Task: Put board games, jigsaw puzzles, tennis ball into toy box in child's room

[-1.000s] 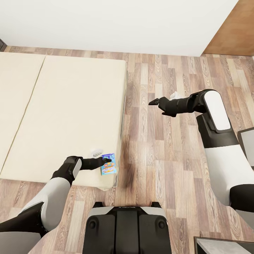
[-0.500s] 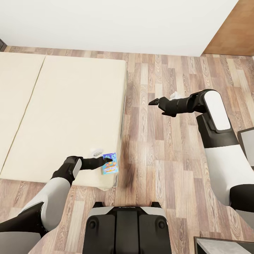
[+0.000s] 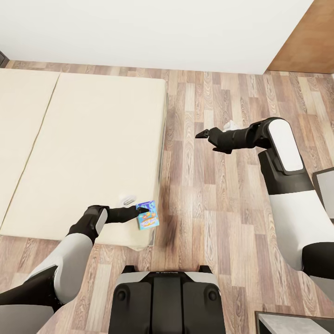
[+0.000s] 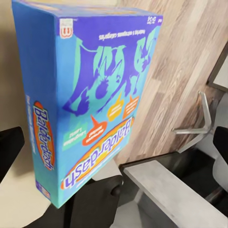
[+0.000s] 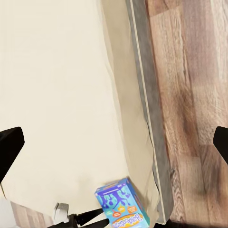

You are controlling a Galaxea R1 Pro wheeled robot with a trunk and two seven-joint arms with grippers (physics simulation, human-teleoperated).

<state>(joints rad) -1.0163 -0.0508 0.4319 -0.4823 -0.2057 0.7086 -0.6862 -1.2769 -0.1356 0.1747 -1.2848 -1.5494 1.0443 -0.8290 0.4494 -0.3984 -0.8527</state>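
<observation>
My head camera looks steeply down over both arms at the bed (image 3: 88, 148) and floor. My left wrist camera sits very close against the small blue box (image 4: 90, 99). My right wrist camera looks from farther off at that same box (image 5: 122, 204) on the bed's corner.

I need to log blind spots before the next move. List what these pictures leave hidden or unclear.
- Small blue Balderdash board game box: in the head view the left gripper covers part of its left edge, so the grip is unclear.
- Left wrist view: the box hides most of the beige bed; dark fingers show at the view's left and right edges.
- Grey furniture is cut off by the head view's right edge.
</observation>
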